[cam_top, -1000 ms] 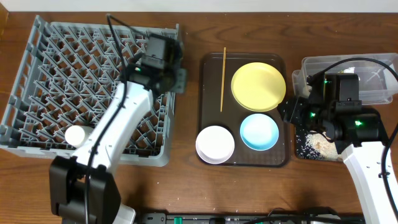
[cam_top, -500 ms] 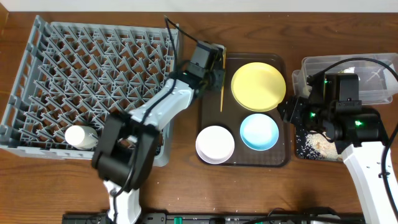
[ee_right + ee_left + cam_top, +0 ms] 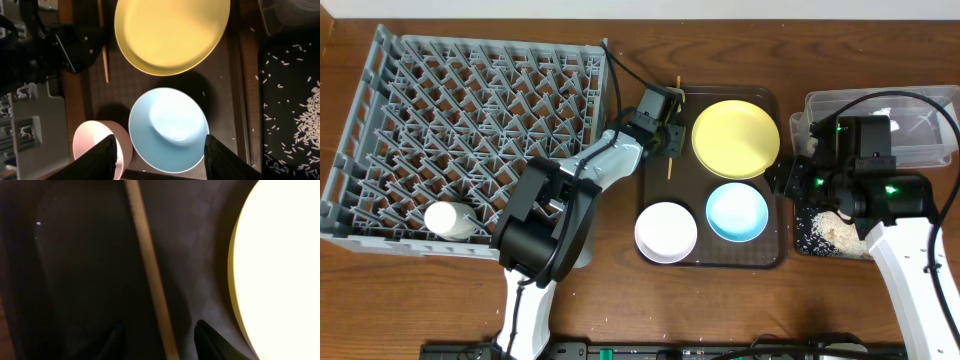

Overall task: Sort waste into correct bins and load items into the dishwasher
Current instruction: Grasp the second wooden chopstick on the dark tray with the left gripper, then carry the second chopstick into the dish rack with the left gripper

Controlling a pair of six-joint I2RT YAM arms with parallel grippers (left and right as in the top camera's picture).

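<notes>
Your left gripper (image 3: 159, 345) stands spread, one finger on either side of the thin stick (image 3: 150, 270) on the brown tray (image 3: 692, 190), just beside the yellow plate (image 3: 736, 138). Your right gripper (image 3: 162, 157) hangs spread above the blue bowl (image 3: 169, 127). The cup (image 3: 445, 217) lies in the rack (image 3: 470, 110).

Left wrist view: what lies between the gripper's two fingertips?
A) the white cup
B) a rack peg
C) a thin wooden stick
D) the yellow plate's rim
C: the thin wooden stick runs along the dark tray and lies between the fingertips of the left gripper, with a gap on each side and the yellow plate off to one side.
</notes>
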